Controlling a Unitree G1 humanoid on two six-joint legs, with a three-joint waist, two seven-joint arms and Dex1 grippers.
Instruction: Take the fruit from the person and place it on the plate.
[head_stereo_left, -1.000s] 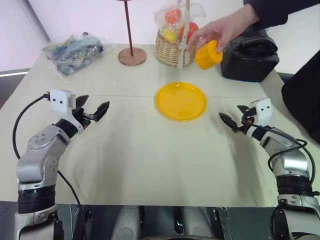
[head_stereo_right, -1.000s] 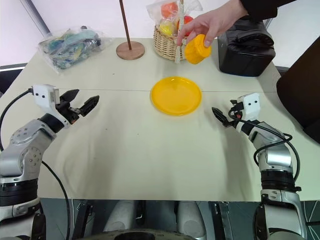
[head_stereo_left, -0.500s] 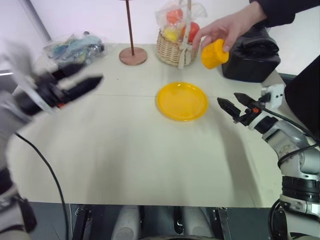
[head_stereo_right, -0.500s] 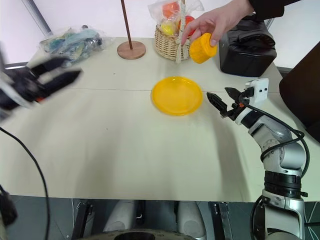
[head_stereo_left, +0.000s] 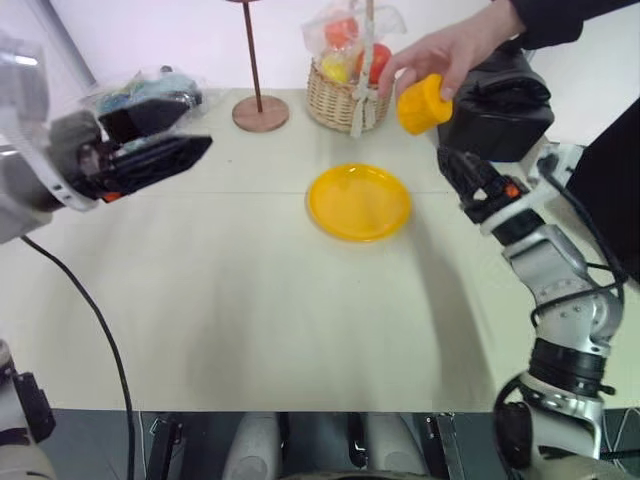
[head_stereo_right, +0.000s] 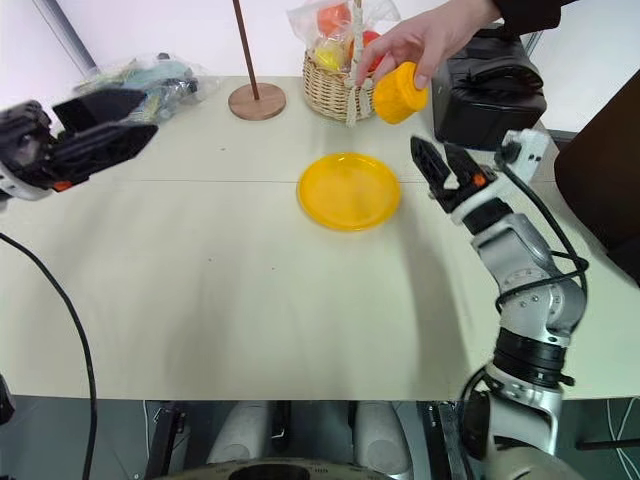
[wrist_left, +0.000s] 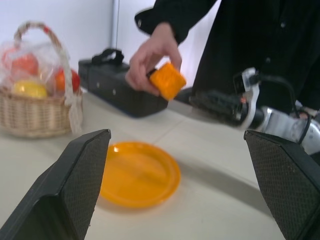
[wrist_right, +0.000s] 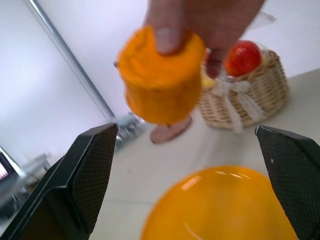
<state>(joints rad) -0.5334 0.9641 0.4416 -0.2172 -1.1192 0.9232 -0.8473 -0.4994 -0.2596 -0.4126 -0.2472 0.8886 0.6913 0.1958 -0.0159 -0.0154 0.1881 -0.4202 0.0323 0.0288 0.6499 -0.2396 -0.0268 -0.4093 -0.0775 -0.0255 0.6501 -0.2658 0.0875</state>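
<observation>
A person's hand (head_stereo_left: 452, 55) holds the yellow-orange fruit (head_stereo_left: 420, 104) in the air above the table's far side, beyond the plate. The yellow plate (head_stereo_left: 360, 202) lies flat at the table's centre with nothing on it. My right gripper (head_stereo_right: 432, 150) is raised just below and to the right of the fruit, open, with a gap between it and the fruit; in the right wrist view the fruit (wrist_right: 160, 82) hangs between and above its fingers. Far to the left of the plate my left gripper (head_stereo_left: 200, 122) is lifted, open and holding nothing.
A wicker basket (head_stereo_left: 345, 95) of bagged fruit stands behind the plate, with a pole on a round wooden base (head_stereo_left: 260, 113) to its left. A black case (head_stereo_left: 500, 110) sits at the back right and a plastic bag (head_stereo_left: 150, 90) at the back left. The person's dark clothing (head_stereo_left: 615, 180) borders the table's right side.
Both arms have risen. My right gripper moved up and left toward the held fruit and rolled. The left gripper lifted higher. The hand with the fruit stayed about where it was.
</observation>
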